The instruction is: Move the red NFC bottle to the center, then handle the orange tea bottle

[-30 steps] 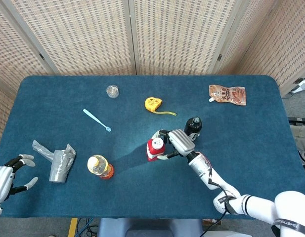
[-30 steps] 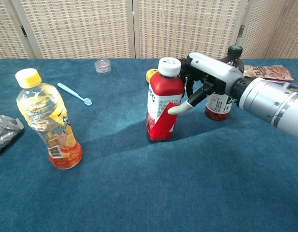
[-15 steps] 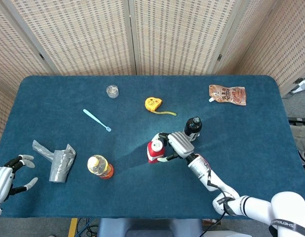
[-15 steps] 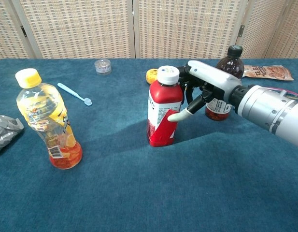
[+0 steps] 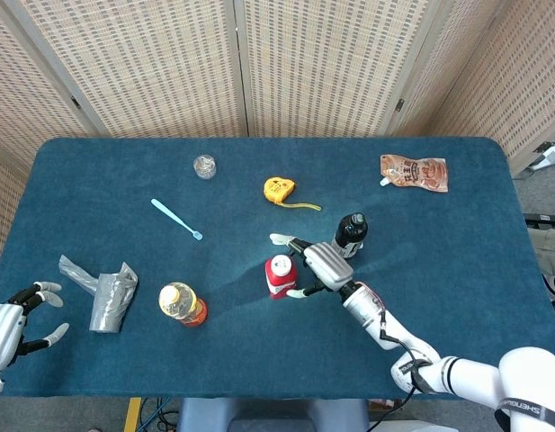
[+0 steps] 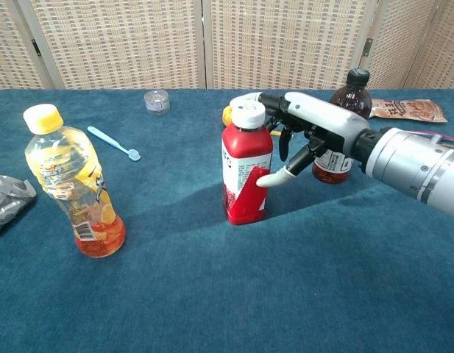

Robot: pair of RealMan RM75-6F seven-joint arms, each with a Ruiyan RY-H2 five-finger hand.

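Note:
The red NFC bottle [image 5: 279, 274] [image 6: 246, 173] stands upright with a white cap near the middle of the blue table. My right hand [image 5: 317, 263] [image 6: 307, 129] is just to its right, fingers spread apart behind the cap; the thumb tip lies against the bottle's lower side, and nothing is gripped. The orange tea bottle [image 5: 181, 304] [image 6: 76, 184], yellow-capped, stands to the left, leaning slightly. My left hand [image 5: 16, 324] hovers at the table's near left corner with fingers apart and empty.
A dark bottle [image 5: 351, 232] [image 6: 343, 125] stands right behind my right hand. A yellow tape measure [image 5: 278, 188], a blue toothbrush [image 5: 176, 219], a small clear jar [image 5: 204, 166] and a pouch [image 5: 414, 171] lie farther back. A crumpled silver bag [image 5: 106, 292] lies at left.
The red bottle went from tilted to upright and shifted slightly left. My right hand's fingers have spread away from the bottle. The left hand has not moved.

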